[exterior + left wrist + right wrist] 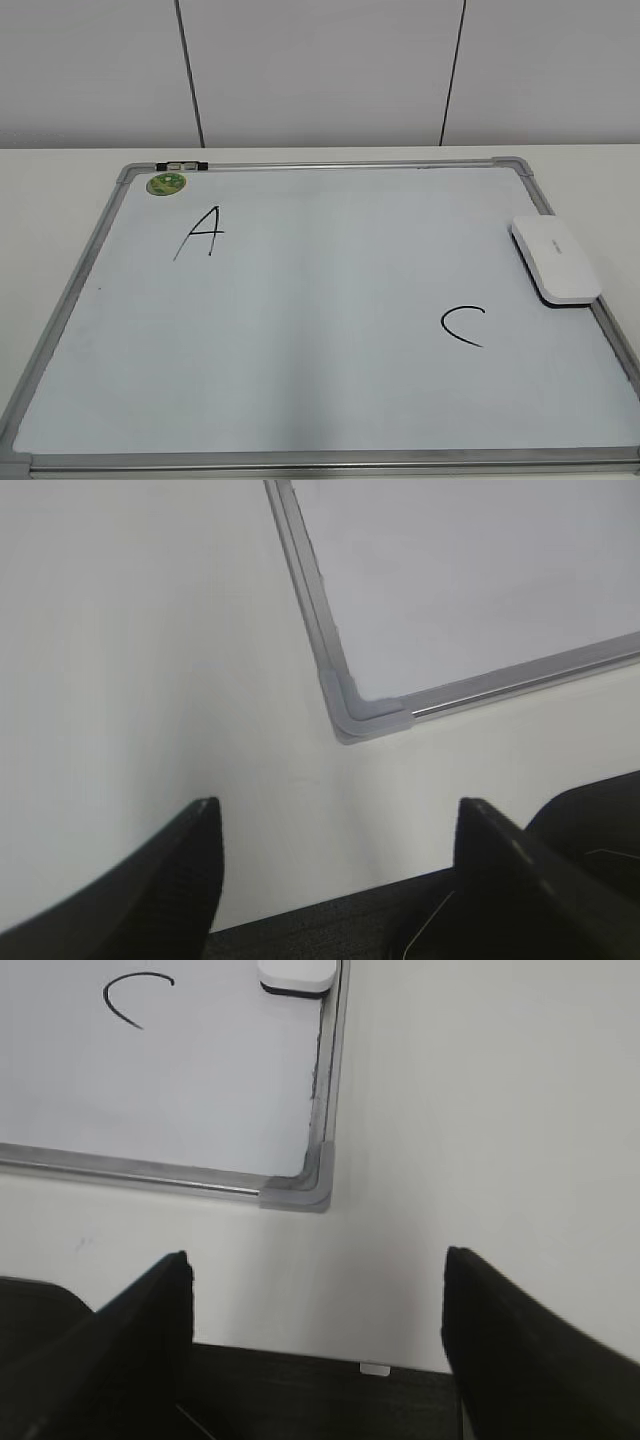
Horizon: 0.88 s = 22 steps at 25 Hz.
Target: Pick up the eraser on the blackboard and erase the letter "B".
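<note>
The blackboard (320, 300) is a white dry-erase board with a silver frame, lying flat on the table. The white eraser (555, 260) lies on the board's right edge; its near end shows in the right wrist view (295, 975). A black "A" (202, 232) and a black "C" (462, 326) are on the board; no letter "B" shows. My left gripper (335, 815) is open and empty over the table off the board's front left corner (360, 715). My right gripper (315, 1265) is open and empty off the front right corner (300, 1192). Neither gripper shows in the exterior view.
A small round green magnet (166, 183) sits at the board's far left corner, next to a black clip (181, 164) on the frame. A white wall (320, 70) rises behind the table. The table's dark front edge (320, 1380) lies under both grippers.
</note>
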{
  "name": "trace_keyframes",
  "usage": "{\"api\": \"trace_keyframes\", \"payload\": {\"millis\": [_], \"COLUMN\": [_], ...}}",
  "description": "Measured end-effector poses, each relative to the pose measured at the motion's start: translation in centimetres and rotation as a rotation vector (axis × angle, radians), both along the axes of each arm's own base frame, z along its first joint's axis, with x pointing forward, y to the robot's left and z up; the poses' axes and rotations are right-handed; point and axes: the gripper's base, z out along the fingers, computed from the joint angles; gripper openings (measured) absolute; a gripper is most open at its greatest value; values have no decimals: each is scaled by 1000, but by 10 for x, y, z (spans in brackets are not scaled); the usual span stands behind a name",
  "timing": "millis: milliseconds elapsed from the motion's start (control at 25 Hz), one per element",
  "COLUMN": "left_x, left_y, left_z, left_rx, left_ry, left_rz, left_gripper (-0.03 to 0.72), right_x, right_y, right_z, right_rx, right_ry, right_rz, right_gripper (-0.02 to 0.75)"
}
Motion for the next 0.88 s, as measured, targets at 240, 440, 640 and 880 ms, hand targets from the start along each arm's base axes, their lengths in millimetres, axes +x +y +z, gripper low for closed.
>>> {"api": "trace_keyframes", "payload": {"millis": [240,440,640,880], "left_x": [1,1,1,1], "left_y": [0,0,0,0], "left_z": [-2,-2,-1,-1], "left_rx": [4,5,4,4], "left_ry": [0,-5,-8,-8], "left_rz": [0,1,0,0], "left_gripper": [522,508,492,489], "right_x": [7,7,8,8], "right_y": [1,1,1,1], "right_z": [-5,-5,-4,-4], "right_rx": [3,3,4,4], "right_ry": [-45,-50,-54,-55], "right_rz": [4,5,5,5], "right_gripper": [594,594,594,594]}}
